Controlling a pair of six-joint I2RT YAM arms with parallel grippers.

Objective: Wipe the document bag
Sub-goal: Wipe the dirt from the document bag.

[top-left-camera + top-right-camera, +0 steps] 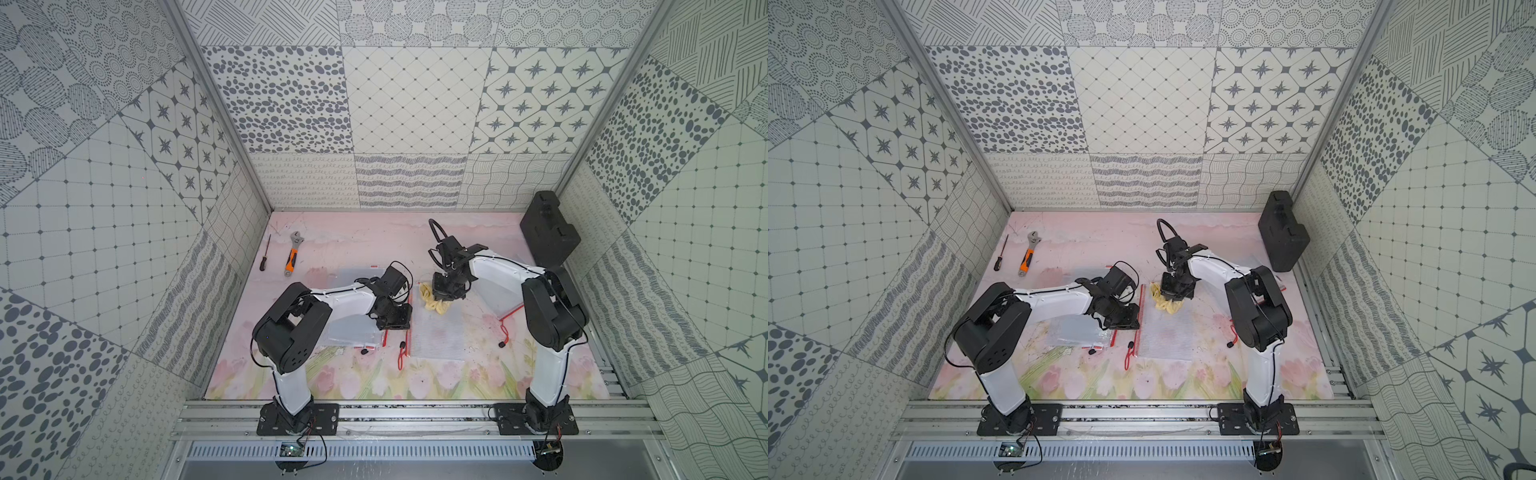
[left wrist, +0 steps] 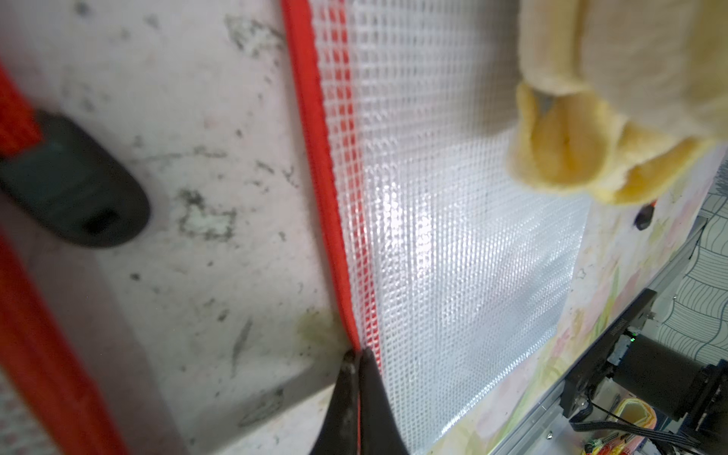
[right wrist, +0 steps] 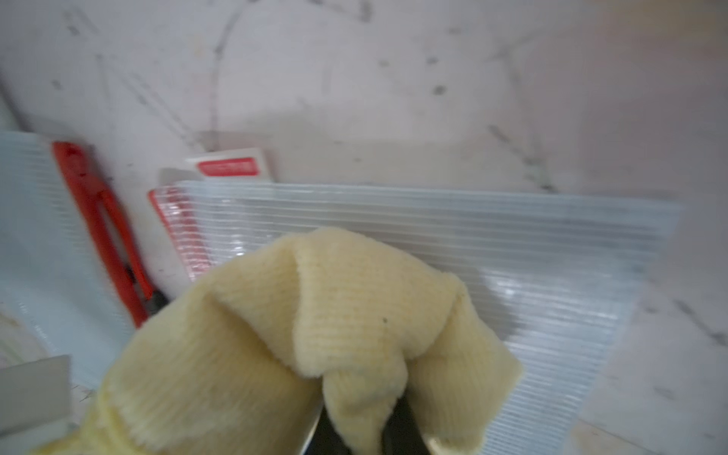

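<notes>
Yellow ribbed knit cloth (image 3: 315,335): bunched up and pinched in my right gripper (image 3: 362,431), jaws closed tight on a fold; the wad sits on the bag's far end.
Clear mesh-reinforced plastic document bag (image 1: 440,336): flat on the pink floral table mat (image 1: 353,241), centre, btw my two arms; most of its face is bare toward the near end.
Red zip edge (image 2: 315,138): runs down the bag's side toward my left arm; my left gripper (image 2: 356,356) is clamped narrow on it, pinning that side.
Step (my guess): early in a stroke, lots left to wipe.
Risk 1: bag looks slick and light; too much downforce on the drag and it may buckle or pivot round the single pinch pt.
Risk 2: left pinch is on the thin edge only; a hard pull could slip it out.
Risk 3: cloth is held by one fold; the loose part may roll under, so I'd end up wiping w/ jaw tips, not fabric.
Risk 4: red pull cord (image 1: 400,359) lies just beside the zip; a wide sweep could snag it.
</notes>
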